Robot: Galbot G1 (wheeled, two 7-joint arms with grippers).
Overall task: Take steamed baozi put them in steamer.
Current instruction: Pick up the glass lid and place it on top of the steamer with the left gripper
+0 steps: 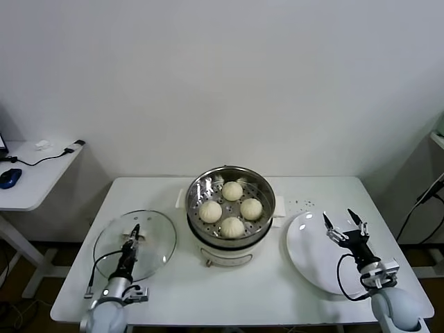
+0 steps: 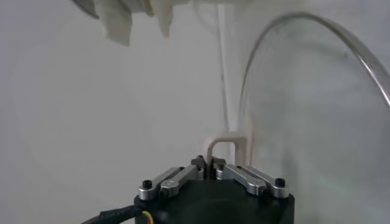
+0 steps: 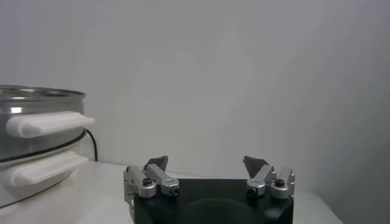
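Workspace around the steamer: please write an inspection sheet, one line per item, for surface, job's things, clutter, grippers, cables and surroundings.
Surface: white table, small dark specks near the far right.
Job's things: four buns lie in the steamer at the table's middle.
Clutter: glass lid flat on the left; empty white plate on the right.
Grippers: left gripper shut on the lid's handle; right gripper open above the plate, holding nothing.
Cables: black cables along both arms; one more on the side desk.
Surroundings: plain white wall; side desk on the left with a blue mouse.
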